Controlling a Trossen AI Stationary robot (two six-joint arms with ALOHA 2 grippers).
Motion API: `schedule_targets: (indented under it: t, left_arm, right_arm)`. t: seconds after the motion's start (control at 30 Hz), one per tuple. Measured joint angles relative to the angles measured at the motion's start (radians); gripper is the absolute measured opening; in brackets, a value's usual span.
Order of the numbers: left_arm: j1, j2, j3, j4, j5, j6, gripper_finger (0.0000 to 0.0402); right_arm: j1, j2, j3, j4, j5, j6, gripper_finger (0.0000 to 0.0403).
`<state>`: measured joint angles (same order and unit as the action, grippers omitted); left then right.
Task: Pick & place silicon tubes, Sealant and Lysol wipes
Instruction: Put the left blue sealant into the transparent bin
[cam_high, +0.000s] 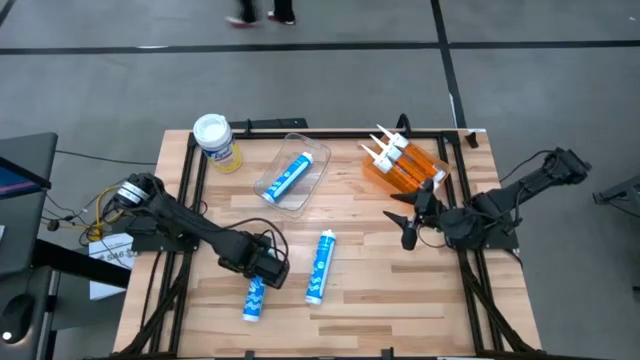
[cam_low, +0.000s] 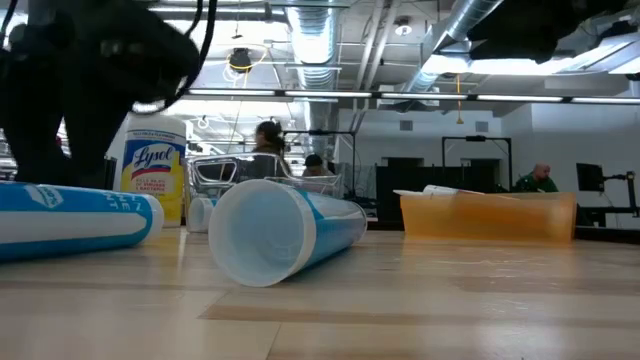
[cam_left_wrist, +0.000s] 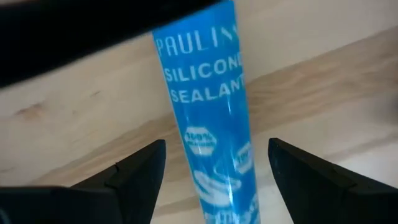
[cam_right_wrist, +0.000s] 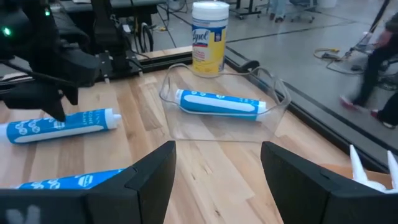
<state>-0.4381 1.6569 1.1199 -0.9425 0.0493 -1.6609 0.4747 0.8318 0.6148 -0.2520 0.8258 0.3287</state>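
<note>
My left gripper (cam_high: 262, 275) is open and low over a blue silicone sealant tube (cam_high: 253, 298) that lies on its side near the table's near edge. In the left wrist view its fingers (cam_left_wrist: 140, 171) stand on either side of the tube (cam_left_wrist: 208, 106) without touching it. A second blue tube (cam_high: 320, 265) lies on the table's middle. A third blue tube (cam_high: 288, 175) lies in a clear tray (cam_high: 315, 180). The Lysol wipes (cam_high: 215, 140) stand upright at the far left. My right gripper (cam_high: 404, 228) is open and empty at the right, near the orange tray (cam_high: 438, 170).
The orange tray holds several orange cartridges (cam_high: 398, 160) with white nozzles at the far right. Black rails (cam_high: 185, 200) run along the table's sides. In the low view the second blue tube (cam_low: 280, 230) lies close to the camera, and people show in the room behind.
</note>
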Motion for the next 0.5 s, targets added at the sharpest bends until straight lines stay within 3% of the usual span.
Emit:
schedule_targets:
  t: [0.27, 0.4, 0.5]
  left_arm:
    - [0.000, 0.104, -0.091, 0.220, 0.071, -0.012, 0.0275]
    - [0.003, 0.169, -0.087, 0.232, 0.112, 0.004, 0.0269]
    - [0.003, 0.181, -0.083, 0.228, 0.122, 0.022, 0.0241]
  right_arm:
    - [-0.034, 0.000, -0.001, 0.007, -0.018, 0.000, 0.0227]
    - [-0.033, 0.000, -0.001, 0.007, -0.019, 0.002, 0.0227]
    - [-0.034, 0.000, -0.001, 0.007, -0.018, 0.003, 0.0227]
